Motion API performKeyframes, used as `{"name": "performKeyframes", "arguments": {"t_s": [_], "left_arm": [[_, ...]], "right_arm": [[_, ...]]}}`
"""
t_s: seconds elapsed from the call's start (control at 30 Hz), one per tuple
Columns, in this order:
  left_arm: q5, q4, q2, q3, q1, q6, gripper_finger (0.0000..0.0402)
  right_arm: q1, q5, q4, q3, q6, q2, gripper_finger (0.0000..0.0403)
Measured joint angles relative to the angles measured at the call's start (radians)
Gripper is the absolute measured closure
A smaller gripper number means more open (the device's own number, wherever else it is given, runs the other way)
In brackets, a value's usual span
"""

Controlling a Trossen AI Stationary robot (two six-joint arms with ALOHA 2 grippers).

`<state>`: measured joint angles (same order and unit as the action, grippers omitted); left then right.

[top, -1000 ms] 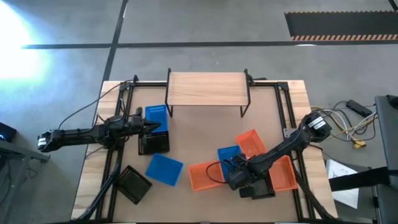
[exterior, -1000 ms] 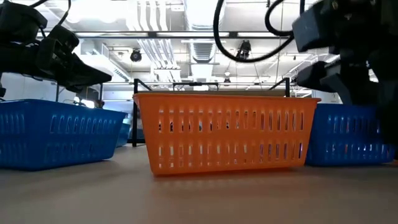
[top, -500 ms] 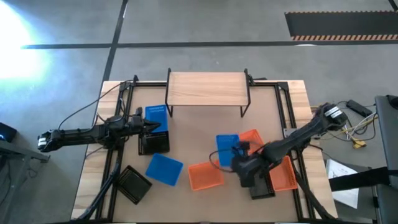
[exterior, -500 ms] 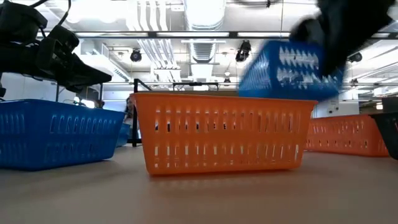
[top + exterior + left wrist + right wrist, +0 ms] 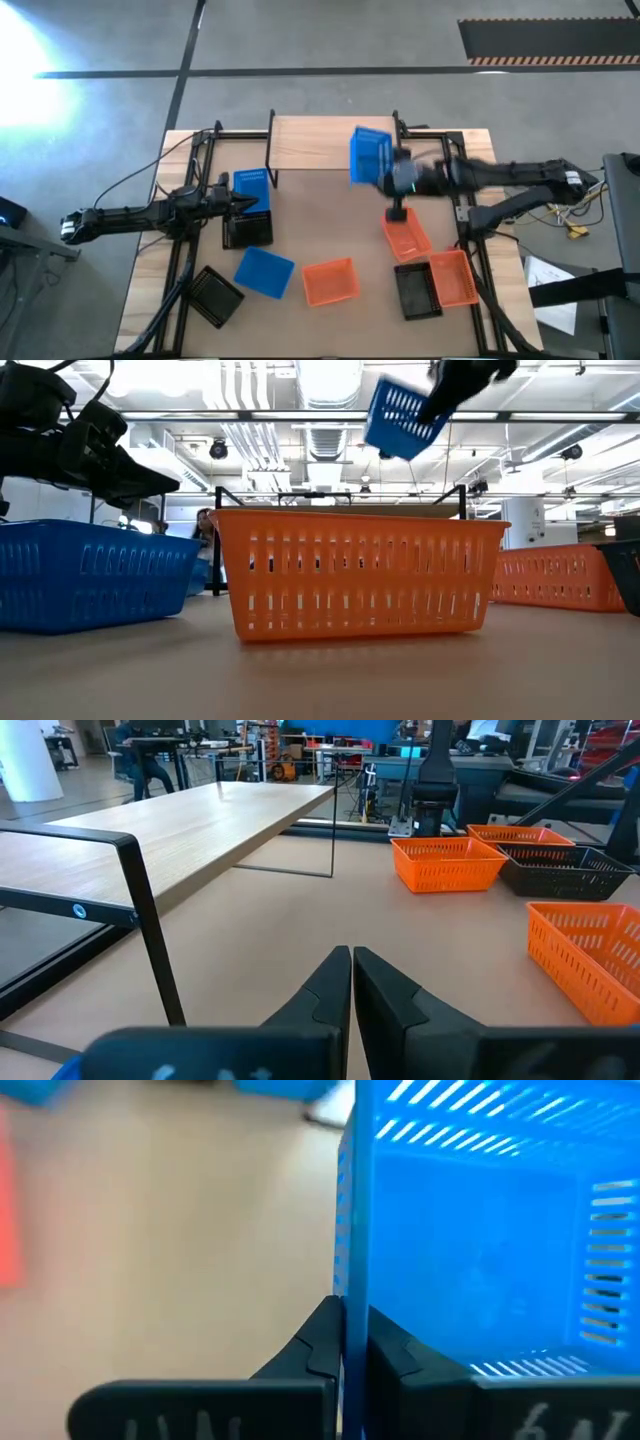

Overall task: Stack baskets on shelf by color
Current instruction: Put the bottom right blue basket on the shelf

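The right tool [image 5: 392, 178] pinches a blue basket [image 5: 367, 156] by its wall, holding it above the shelf's [image 5: 310, 145] right end. The left tool [image 5: 250, 203], pressed together, waits left of the shelf.

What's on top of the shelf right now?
Nothing rests on the shelf: its wooden top shows bare. The right gripper holds a blue basket in the air over its right end, tilted, covering the part beneath it.
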<state>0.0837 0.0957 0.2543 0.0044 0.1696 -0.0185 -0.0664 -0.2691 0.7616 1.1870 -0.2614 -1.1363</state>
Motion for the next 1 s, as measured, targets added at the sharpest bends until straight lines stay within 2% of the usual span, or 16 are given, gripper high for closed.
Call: {"name": "performKeyframes", "arguments": {"t_s": [0.1, 0.17, 0.3, 0.43, 0.63, 1.0], "left_arm": [[0.000, 0.000, 0.000, 0.000, 0.000, 0.000, 0.0402], [0.000, 0.000, 0.000, 0.000, 0.000, 0.000, 0.0402], [0.000, 0.000, 0.000, 0.000, 0.000, 0.000, 0.0402], [0.000, 0.000, 0.000, 0.000, 0.000, 0.000, 0.0402], [0.000, 0.000, 0.000, 0.000, 0.000, 0.000, 0.0402], [0.000, 0.000, 0.000, 0.000, 0.000, 0.000, 0.0402]], "right_arm": [[-0.201, 0.161, 0.004, 0.014, -0.087, -0.042, 0.0394], [-0.304, 0.232, 0.028, 0.032, -0.110, -0.080, 0.0394], [-0.411, 0.270, 0.135, 0.092, -0.156, -0.153, 0.0394], [-0.440, 0.274, 0.261, 0.148, -0.196, -0.224, 0.0394], [-0.442, 0.268, 0.323, 0.192, -0.208, -0.289, 0.0394], [-0.440, 0.243, 0.340, 0.201, -0.263, -0.264, 0.0383]]}}
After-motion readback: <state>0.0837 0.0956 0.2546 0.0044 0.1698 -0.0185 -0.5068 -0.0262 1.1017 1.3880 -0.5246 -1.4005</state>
